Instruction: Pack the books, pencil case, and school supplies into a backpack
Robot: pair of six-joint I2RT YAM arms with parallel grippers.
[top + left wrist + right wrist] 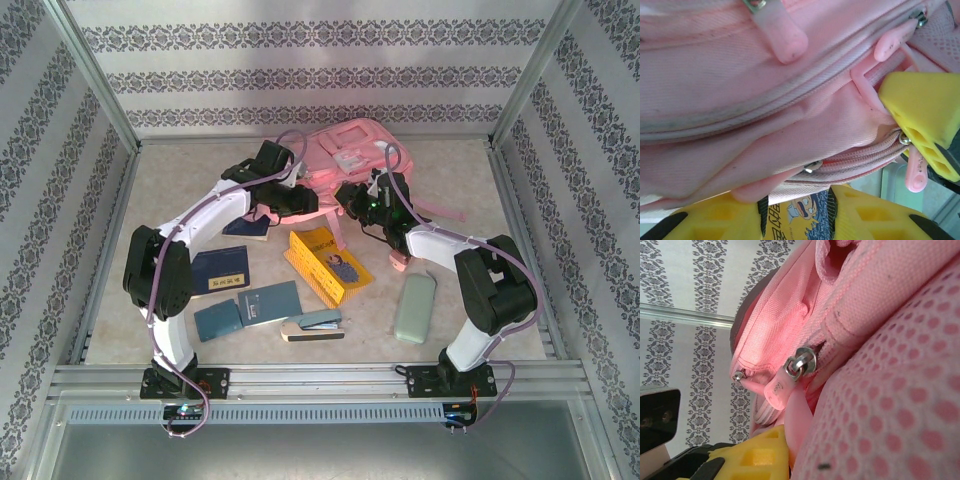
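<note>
Two hands work the near edge of the backpack (345,150), which lies far-centre on the counter (170,190). R hand (362,196) is closed down narrow on the bag's rim by a zip slider (801,362), w/ the pink pull tab (777,390) lying against its yellow finger. L hand (283,197) sits at the bag's near-left corner. Its fingers (715,220) stand apart w/ a gap, and the yellow book (797,215) shows thru it. The tips are in plain view at the fabric edge, and they don't pinch anything.

Key relation: the zip line runs roughly left-right btwn the two hands, so the mouth, I judge, opens toward the arms. Nothing looks packed yet.

All cargo lies on the near side of the bag:
- navy books (222,270) and teal books (270,303): closer to the L arm
- stapler (312,325): near the middle
- pencil case (415,308): closer to the R arm, long axis near-to-far
- yellow book: just beside the bag, diagonal, btwn both hands; prob. the easiest first item once the mouth is held open
</note>
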